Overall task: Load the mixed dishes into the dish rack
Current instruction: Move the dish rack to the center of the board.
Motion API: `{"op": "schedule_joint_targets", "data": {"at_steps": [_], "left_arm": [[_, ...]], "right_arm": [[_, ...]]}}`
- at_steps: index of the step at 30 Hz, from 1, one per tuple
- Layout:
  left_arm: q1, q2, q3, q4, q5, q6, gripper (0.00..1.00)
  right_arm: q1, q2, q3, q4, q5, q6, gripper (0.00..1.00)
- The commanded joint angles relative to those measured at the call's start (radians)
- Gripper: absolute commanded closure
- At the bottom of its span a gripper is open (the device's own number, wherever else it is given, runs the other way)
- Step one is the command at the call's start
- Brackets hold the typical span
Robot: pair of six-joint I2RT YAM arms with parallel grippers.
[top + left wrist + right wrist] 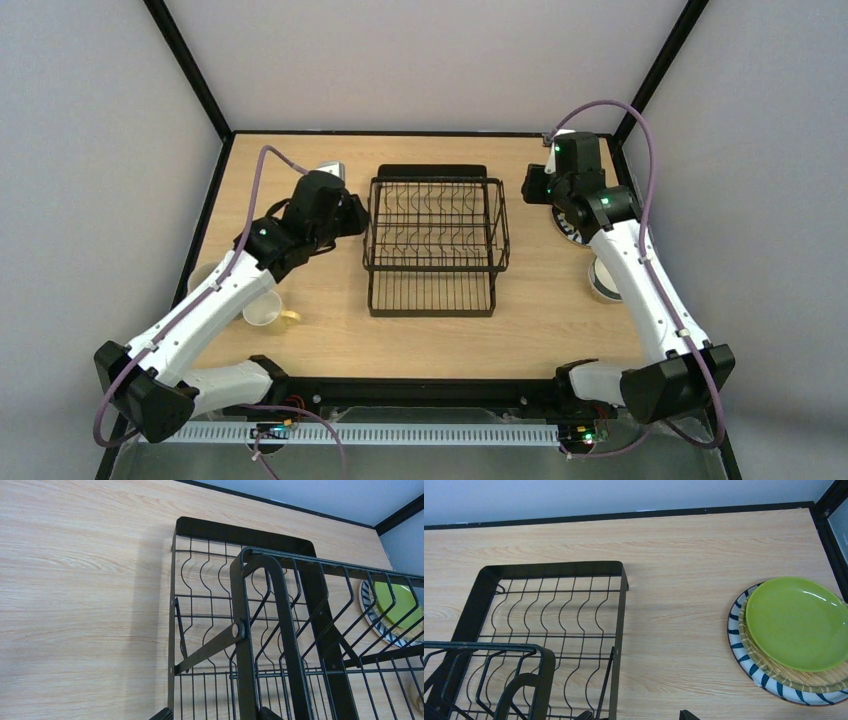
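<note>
Likely target lime green plate [796,622]: right of dish rack [549,569], just right of right gripper [634,716]; jaws wide, empty; right arm nearer.

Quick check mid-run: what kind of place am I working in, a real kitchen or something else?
Probably a lab test cell, not a kitchen: a wood-grain table boxed in by black frame posts and blank grey walls, with a dish rack and stacked plates staged on it.
</note>
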Motion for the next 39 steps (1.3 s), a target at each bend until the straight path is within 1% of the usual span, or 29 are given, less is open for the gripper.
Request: {"op": "schedule_joint_targets", "data": {"at_steps": [1, 6, 9, 15, 23, 31, 39], "left_arm": [[-0.005, 0.041, -0.012, 0.034, 0.033, -0.004, 0.02], [-0.006, 0.06, -0.006, 0.034, 0.028, 0.002, 0.06], [-0.006, 0.068, -0.001, 0.026, 0.011, 0.007, 0.06], [-0.004, 0.079, -0.001, 0.018, -0.004, 0.011, 0.07], [0.003, 0.116, 0.012, 0.02, 0.002, 0.021, 0.07], [0.003, 0.142, 0.036, 0.024, 0.013, 0.02, 0.07], [0.004, 0.137, 0.037, 0.017, 0.013, 0.013, 0.07]], "right_arm": [[-0.003, 0.016, 0.042, -0.018, -0.004, -0.012, 0.03], [-0.003, 0.029, 0.055, -0.017, -0.01, -0.02, 0.03], [-0.003, 0.041, 0.067, -0.019, -0.039, -0.028, 0.03], [-0.004, 0.085, 0.121, -0.043, -0.092, -0.04, 0.05], [-0.004, 0.093, 0.184, -0.075, -0.167, -0.063, 0.05], [-0.002, 0.098, 0.17, -0.096, -0.22, -0.066, 0.06], [-0.002, 0.107, 0.107, -0.098, -0.206, -0.063, 0.08]]}}
